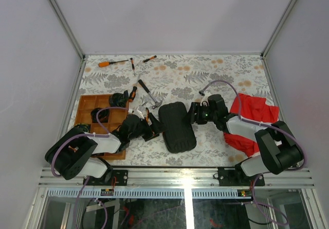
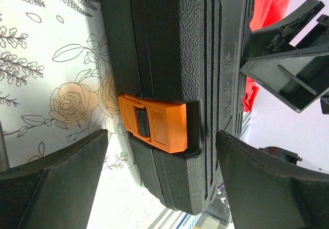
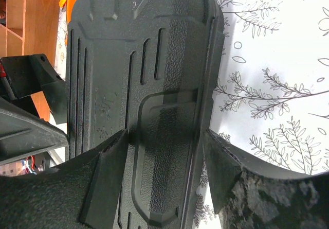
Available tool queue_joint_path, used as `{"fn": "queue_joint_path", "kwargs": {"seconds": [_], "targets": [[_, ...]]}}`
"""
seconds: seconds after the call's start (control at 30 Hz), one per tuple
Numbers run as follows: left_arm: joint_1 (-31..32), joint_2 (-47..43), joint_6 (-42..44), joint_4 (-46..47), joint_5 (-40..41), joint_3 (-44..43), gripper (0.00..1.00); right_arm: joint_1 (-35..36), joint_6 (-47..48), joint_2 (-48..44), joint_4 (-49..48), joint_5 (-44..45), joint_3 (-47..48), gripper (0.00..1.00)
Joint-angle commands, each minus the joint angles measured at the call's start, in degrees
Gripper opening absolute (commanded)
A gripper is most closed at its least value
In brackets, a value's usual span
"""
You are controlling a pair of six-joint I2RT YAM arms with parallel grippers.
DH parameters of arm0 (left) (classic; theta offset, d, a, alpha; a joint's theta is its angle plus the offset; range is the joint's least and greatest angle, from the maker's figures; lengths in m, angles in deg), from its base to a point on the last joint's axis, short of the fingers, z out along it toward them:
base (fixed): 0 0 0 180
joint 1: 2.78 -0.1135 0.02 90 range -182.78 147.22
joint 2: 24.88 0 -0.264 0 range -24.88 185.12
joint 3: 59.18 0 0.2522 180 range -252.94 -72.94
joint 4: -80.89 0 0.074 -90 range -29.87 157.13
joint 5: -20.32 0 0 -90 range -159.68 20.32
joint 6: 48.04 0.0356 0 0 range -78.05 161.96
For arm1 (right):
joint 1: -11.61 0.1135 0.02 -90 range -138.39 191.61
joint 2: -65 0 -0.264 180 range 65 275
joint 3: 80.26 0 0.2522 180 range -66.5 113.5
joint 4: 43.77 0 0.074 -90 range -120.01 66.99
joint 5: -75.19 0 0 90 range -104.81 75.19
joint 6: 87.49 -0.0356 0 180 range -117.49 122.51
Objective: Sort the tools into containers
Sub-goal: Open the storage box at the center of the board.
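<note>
The black ribbed tool case (image 1: 177, 127) lies shut in the middle of the table. Its orange latch (image 2: 154, 122) faces my left gripper (image 1: 152, 129), whose open fingers (image 2: 56, 182) stand either side of the latch edge without touching it. My right gripper (image 1: 194, 113) is open at the case's opposite edge (image 3: 154, 85): one finger (image 3: 105, 182) rests over the lid, the other (image 3: 226, 170) beside the rim. A hammer (image 1: 148, 94), pliers (image 1: 128, 96), an orange screwdriver (image 1: 110, 63) and two small drivers (image 1: 132, 64) lie on the table. The wooden tray (image 1: 87, 105) is at the left.
A red cloth (image 1: 252, 118) lies at the right under my right arm and also shows in the left wrist view (image 2: 267, 7). The table has a floral cover (image 1: 205, 74). White walls close the sides and back. The tray's edge shows in the right wrist view (image 3: 31, 33).
</note>
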Motion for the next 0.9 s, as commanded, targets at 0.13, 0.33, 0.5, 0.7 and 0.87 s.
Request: {"fn": "queue_joint_path", "kwargs": {"seconds": [0.13, 0.33, 0.5, 0.7, 0.87], "targets": [[-0.4, 0.2, -0.7, 5.9, 0.2, 0.7, 0.85, -0.1, -0.7, 3.2, 1.4, 1.6, 0.7, 0.6], [-0.4, 0.8, -1.7, 7.4, 0.6, 0.9, 0.85, -1.4, -3.6, 3.5, 0.6, 4.0, -2.5, 0.56], [-0.4, 2.0, -2.5, 9.1, 0.7, 1.4, 0.85, -2.7, -5.1, 3.7, -0.6, 3.9, -4.8, 0.55], [-0.4, 5.2, -4.7, 15.3, 0.2, 3.0, 0.85, -3.5, -5.5, 4.0, -1.2, 3.4, -5.6, 0.55], [-0.4, 11.1, -8.1, 24.6, -1.6, 4.0, 0.85, -3.9, -5.8, 4.6, -1.6, 3.0, -5.8, 0.54]]}}
